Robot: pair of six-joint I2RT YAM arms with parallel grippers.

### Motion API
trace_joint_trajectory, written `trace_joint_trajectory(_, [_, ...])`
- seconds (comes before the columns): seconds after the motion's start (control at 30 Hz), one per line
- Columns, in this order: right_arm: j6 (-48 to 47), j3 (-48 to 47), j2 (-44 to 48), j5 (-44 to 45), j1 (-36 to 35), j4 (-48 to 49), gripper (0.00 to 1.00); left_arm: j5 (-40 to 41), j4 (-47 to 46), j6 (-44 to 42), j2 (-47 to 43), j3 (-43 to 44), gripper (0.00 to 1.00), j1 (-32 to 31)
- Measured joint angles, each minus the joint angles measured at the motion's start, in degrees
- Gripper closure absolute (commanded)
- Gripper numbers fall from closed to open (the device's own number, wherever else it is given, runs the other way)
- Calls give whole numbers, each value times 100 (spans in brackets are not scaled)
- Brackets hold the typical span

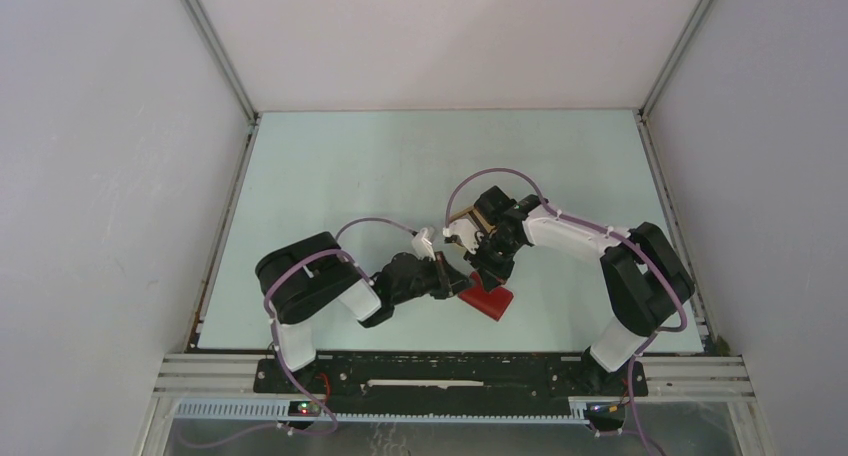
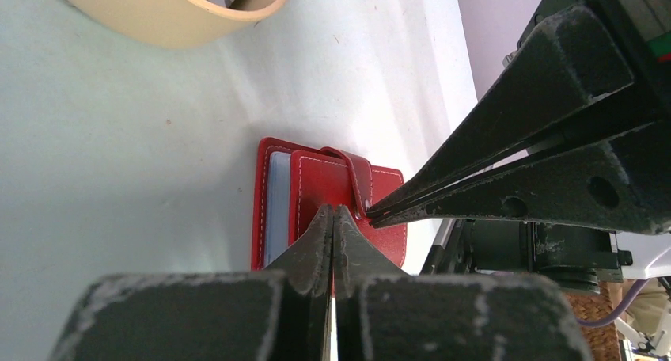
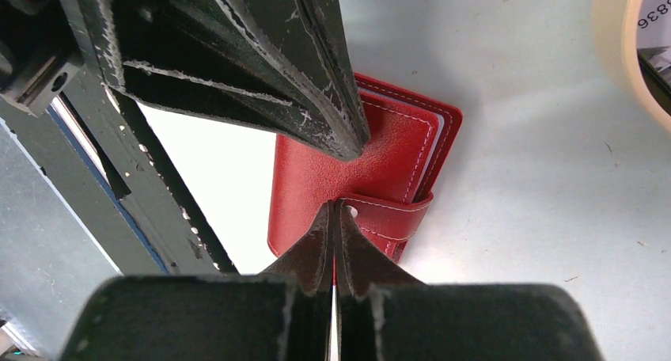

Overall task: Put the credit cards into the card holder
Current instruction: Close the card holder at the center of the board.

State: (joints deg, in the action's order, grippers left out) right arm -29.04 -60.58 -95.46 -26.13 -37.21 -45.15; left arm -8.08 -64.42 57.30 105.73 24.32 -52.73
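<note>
— Where is the card holder (image 1: 487, 300) lying?

— It is lying flat on the pale table (image 1: 330, 176), toward 6 o'clock of the table seen from above. It is folded over, with the snap tab (image 3: 388, 217) wrapping across the cover (a pale blue strip of the inside is peeking out along one edge).

— And the arms?

— Both are pressing on it. The left gripper (image 2: 333, 218) is coming in from its 9 o'clock, fingers clenched together and gripping nothing, tips resting on the red cover. The right gripper (image 3: 333, 214) is reaching down from 12 o'clock, clamped tight too, tips touching at the tab.

— Any cards?

— One pale printed card (image 3: 657, 24) is showing inside the beige tray (image 2: 182, 20), which is sitting near the holder's 12 o'clock.
</note>
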Motion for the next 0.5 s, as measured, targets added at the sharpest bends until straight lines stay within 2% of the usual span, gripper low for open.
trace_joint_trajectory(0.5, [223, -116, -173, 28, 0, -109, 100, 66, -260, 28, -66, -247, 100, 4])
